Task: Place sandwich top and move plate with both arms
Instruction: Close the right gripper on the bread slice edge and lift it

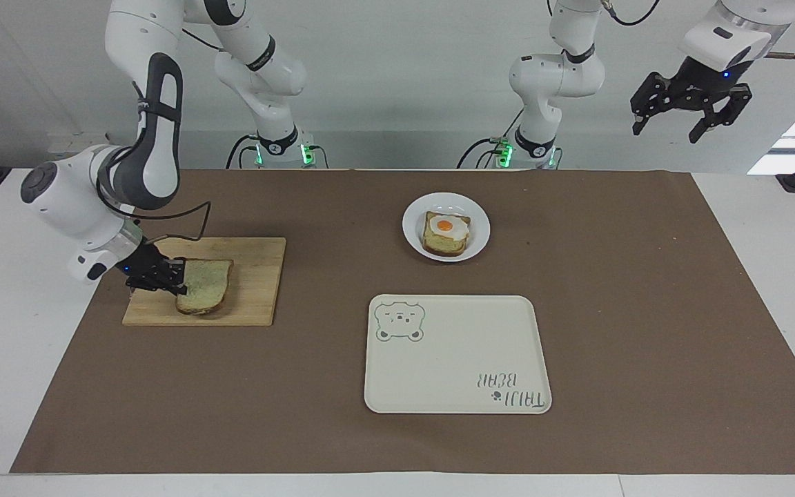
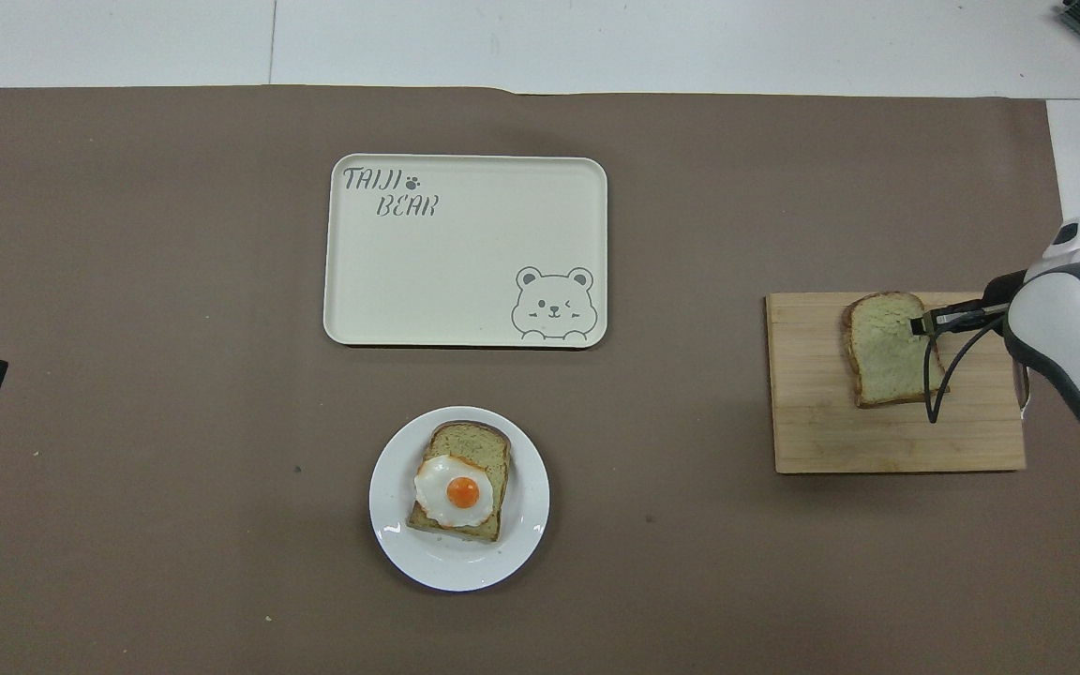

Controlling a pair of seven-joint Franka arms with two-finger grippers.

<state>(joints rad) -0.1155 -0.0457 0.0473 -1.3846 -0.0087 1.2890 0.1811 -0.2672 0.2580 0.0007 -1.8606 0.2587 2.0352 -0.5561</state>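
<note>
The sandwich top [image 1: 205, 286] [image 2: 887, 352], a plain slice with a dark crust, is over the wooden cutting board [image 1: 256, 276] [image 2: 812, 427]. My right gripper [image 1: 180, 277] [image 2: 920, 326] is shut on the slice's edge and holds it roughly level, just above the wood. The plate [image 1: 411, 224] [image 2: 390, 511] stands mid-table, nearer to the robots than the tray, and carries an egg-topped bread slice [image 1: 446, 233] [image 2: 460, 492]. High over the left arm's end of the table, my left gripper [image 1: 689, 114] waits open and holds nothing.
A cream bear-printed tray [image 1: 457, 353] [image 2: 465, 248] lies farther from the robots than the plate. A brown mat [image 1: 646, 310] covers most of the white table. The cutting board sits at the right arm's end of the mat.
</note>
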